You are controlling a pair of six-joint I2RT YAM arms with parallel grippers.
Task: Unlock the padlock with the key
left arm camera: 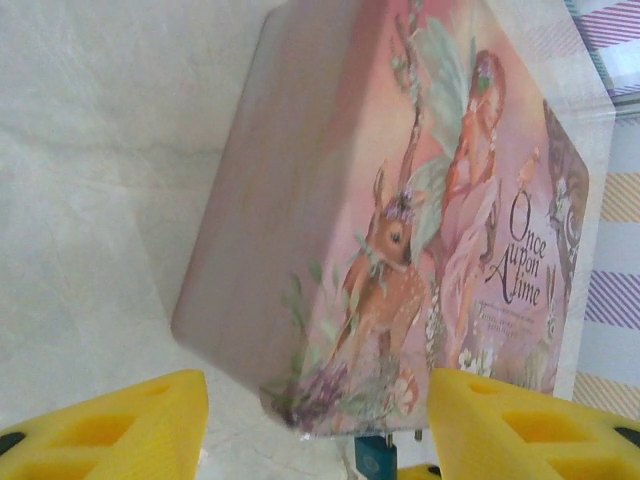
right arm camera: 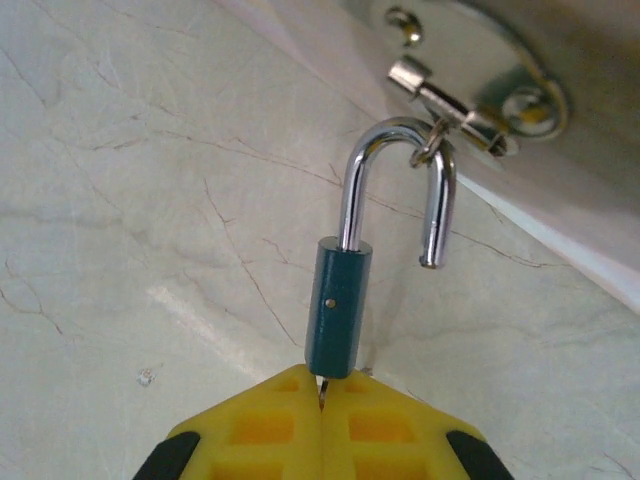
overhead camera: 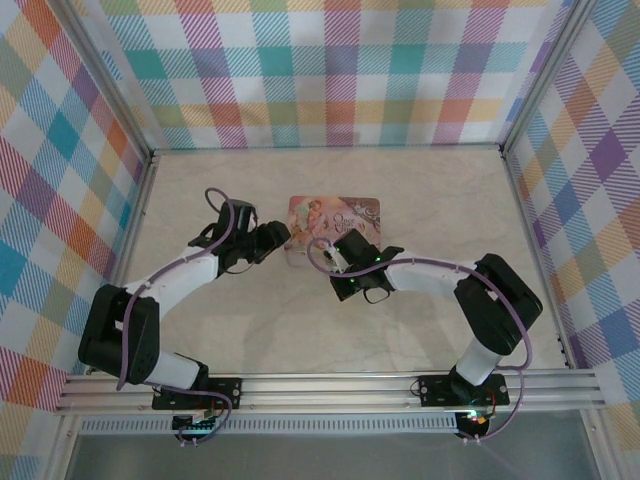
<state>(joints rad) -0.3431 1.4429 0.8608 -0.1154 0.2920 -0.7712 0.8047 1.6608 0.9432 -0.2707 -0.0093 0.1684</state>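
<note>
The box (overhead camera: 335,225) lies flat in the middle of the table (overhead camera: 250,330), in front of both arms. The left gripper (overhead camera: 283,238) is just beside the box's left edge, with a box corner between its 2 spread fingers (left arm camera: 120,420). The right gripper (overhead camera: 330,256) is at the box's near side. There the padlock (right arm camera: 338,305) is hooked through a ring (right arm camera: 432,152) on the box's clasp (right arm camera: 480,70). 1 end of its hook is out of the lock. The key (right arm camera: 323,388) sticks into the padlock's bottom, pinched between the right gripper's fingers.
</note>
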